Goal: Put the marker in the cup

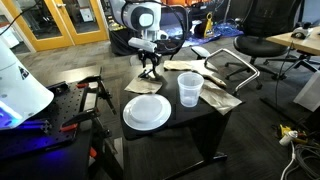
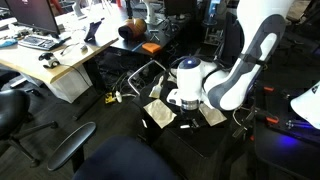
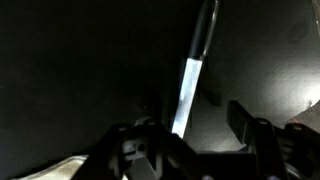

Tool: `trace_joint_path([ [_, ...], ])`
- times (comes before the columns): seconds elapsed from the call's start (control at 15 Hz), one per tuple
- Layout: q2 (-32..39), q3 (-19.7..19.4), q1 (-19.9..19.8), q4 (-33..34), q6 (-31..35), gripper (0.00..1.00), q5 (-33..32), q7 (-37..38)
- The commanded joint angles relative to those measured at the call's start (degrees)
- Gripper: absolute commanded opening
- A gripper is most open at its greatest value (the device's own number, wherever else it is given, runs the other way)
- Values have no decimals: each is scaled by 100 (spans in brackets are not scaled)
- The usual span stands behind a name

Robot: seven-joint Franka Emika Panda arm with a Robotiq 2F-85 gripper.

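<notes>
The marker (image 3: 196, 62) shows in the wrist view as a thin stick with a black cap and a white barrel, lying on the black table. My gripper (image 3: 188, 126) is open, with one finger on each side of the marker's near end, closer to the left finger. In an exterior view my gripper (image 1: 150, 70) is low over the table's back edge. The clear plastic cup (image 1: 189, 89) stands upright to the right of the gripper and nearer the camera. The marker itself is too small to make out in either exterior view.
A round white plate (image 1: 147, 112) lies at the front of the black table (image 1: 200, 118). Tan paper sheets (image 1: 218, 98) lie beside and behind the cup. An office chair (image 1: 250, 48) stands behind the table. In an exterior view the arm (image 2: 235, 75) hides most of the table.
</notes>
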Motion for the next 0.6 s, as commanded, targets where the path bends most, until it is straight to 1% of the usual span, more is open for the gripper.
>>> trace_joint_path([
  [0.0, 35, -10, 4, 92, 0, 36, -82, 72],
  [0.13, 39, -24, 5, 108, 14, 21, -84, 77],
  [0.33, 48, -28, 16, 115, 18, 1, -82, 87],
  [0.4, 49, -25, 16, 114, 17, 0, -79, 89],
  [0.53, 29, -16, 10, 110, 14, 3, -48, 126],
])
